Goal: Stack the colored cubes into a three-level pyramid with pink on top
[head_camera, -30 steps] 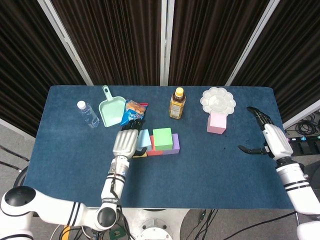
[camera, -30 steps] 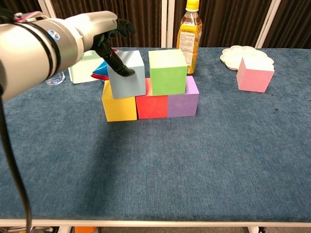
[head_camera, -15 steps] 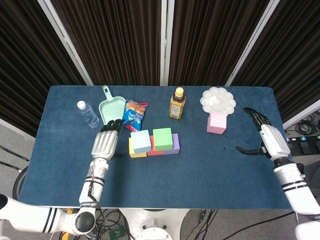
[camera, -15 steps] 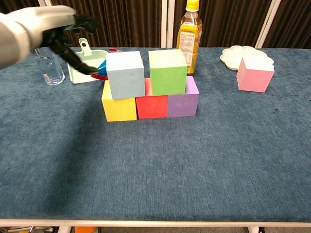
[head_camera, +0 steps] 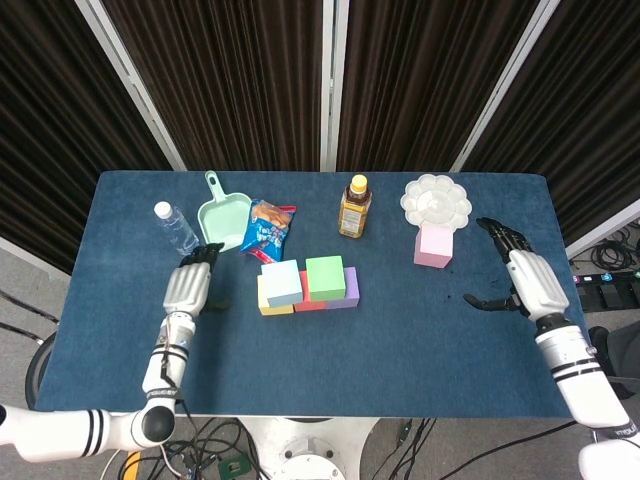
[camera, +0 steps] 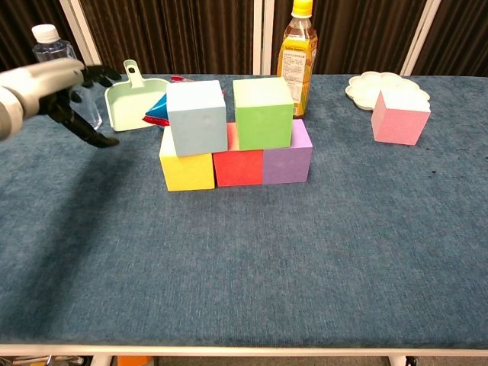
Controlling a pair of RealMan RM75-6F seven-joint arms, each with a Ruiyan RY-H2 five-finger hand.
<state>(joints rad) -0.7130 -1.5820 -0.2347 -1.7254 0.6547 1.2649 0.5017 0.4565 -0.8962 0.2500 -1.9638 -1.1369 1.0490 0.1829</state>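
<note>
**Two levels up, pink cube apart on the right**

Base row on the table (camera: 320,267): yellow cube (camera: 186,169), red cube (camera: 237,166), purple cube (camera: 287,158), touching side by side. The row's long axis runs left-right across the table, parallel to the front edge. On top sit the light blue cube (camera: 197,117) and the green cube (camera: 262,112), just beside each other with a narrow gap. The blue one overhangs the yellow/red seam and is turned slightly off square; the green one sits over red/purple.

The pink cube (camera: 400,116) stands upright on the table, well apart to the right of the stack, just in front of the white flower-shaped palette (head_camera: 435,200), touching or nearly touching it; can't tell which.

Left hand (head_camera: 187,287) is empty, fingers spread, left of the stack and apart from it, near the water bottle (head_camera: 176,227) and the green dustpan (head_camera: 224,219). Right hand (head_camera: 525,283) is empty, fingers spread, thumb out toward the table centre, right of the pink cube and not touching it; seen only in the head view.

Snack bag (head_camera: 268,228) lies behind the stack; orange drink bottle (head_camera: 355,207) stands upright behind the green cube.
</note>
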